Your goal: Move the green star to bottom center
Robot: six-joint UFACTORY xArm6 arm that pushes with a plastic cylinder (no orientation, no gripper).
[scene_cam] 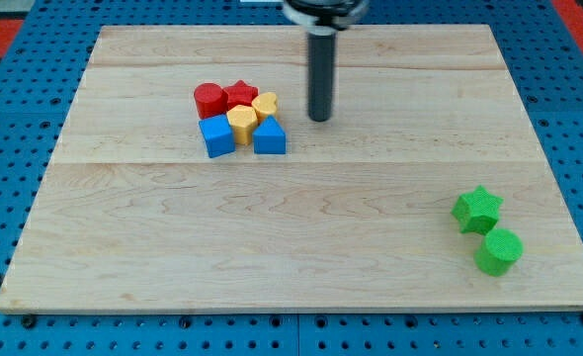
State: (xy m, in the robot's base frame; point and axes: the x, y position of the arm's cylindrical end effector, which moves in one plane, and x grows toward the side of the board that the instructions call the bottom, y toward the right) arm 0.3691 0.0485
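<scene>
The green star [477,208] lies near the view's right edge, in the lower right of the wooden board [301,257]. A green round block [498,250] sits just below it, touching or nearly touching. My tip [318,119] rests on the board in the upper middle, far to the left of and above the green star. It stands just right of a cluster of blocks and touches none of them.
The cluster at upper centre-left holds a red round block [208,99], a red star [240,94], a yellow heart [265,104], a yellow hexagon [242,123], a blue cube [216,135] and a blue triangular block [269,136]. A blue pegboard surrounds the board.
</scene>
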